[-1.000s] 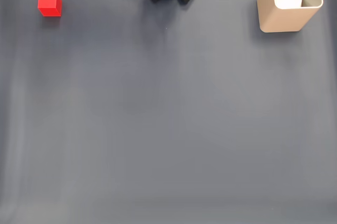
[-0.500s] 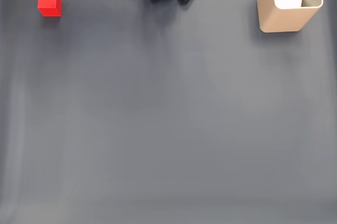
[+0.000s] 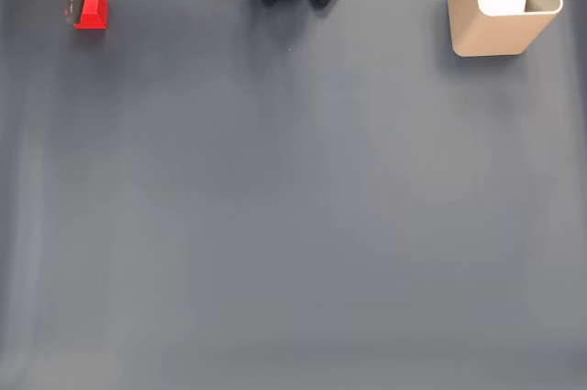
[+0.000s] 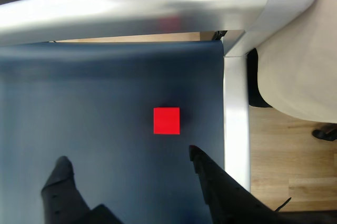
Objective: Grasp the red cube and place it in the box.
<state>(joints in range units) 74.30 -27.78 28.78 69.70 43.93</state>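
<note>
claw (image 4: pixel 126 155) hangs spread above red cube (image 4: pixel 166 120), not touching

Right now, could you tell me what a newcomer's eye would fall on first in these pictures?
Probably the red cube, bright against the dark mat at the fixed view's top left. In the wrist view the gripper hangs over it with its jaws spread wide. Next, the beige box at the fixed view's top right, something white inside.

Dark blue-grey desk (image 3: pixel 293 206) carries the red cube (image 3: pixel 93 8) far left, the beige box (image 3: pixel 491 32) far right.
</note>
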